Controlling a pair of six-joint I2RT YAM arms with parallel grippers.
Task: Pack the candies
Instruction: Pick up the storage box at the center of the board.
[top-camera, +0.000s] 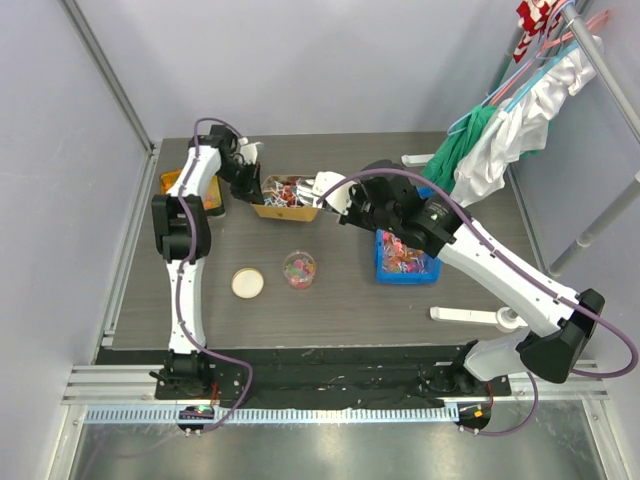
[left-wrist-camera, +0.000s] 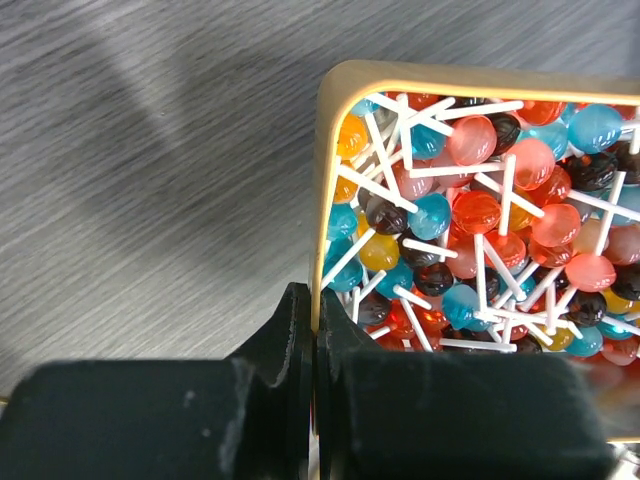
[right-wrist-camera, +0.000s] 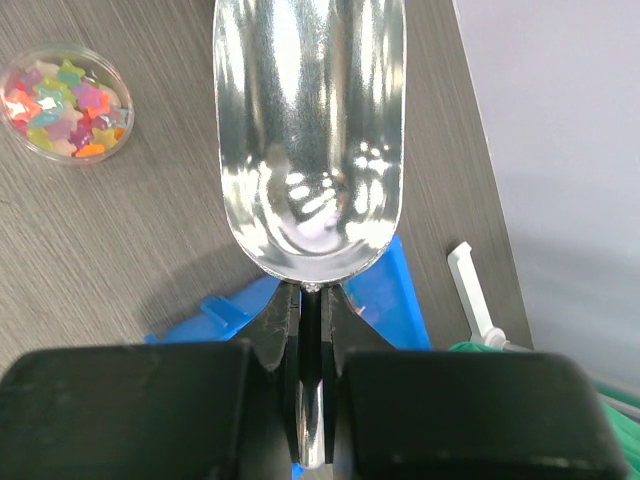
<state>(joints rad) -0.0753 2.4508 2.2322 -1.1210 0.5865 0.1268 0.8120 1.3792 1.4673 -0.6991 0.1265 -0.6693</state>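
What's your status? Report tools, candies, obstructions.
Left tool clamps candy box rim. Right tool holds empty scoop. Candies in box, none scooped. Nothing blocking.

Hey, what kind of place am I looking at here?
Probably a robotics lab test cell: a walled-in table, the right end effector gripping a metal scoop, the left end effector holding a lollipop tray, and clothes hanging alongside.

I look down on a dark grey wood-grain desk (top-camera: 350, 310), closed in at the back and left by plain pale walls (top-camera: 330, 60). An aluminium post (top-camera: 105, 70) slants along the left one. At far right, a metal clothes rail (top-camera: 605, 60) carries hangers with a green garment (top-camera: 462, 150) and a white garment (top-camera: 525, 115). A shiny metal sheet (top-camera: 330, 455) lies below the desk's near edge. The light is soft and even.
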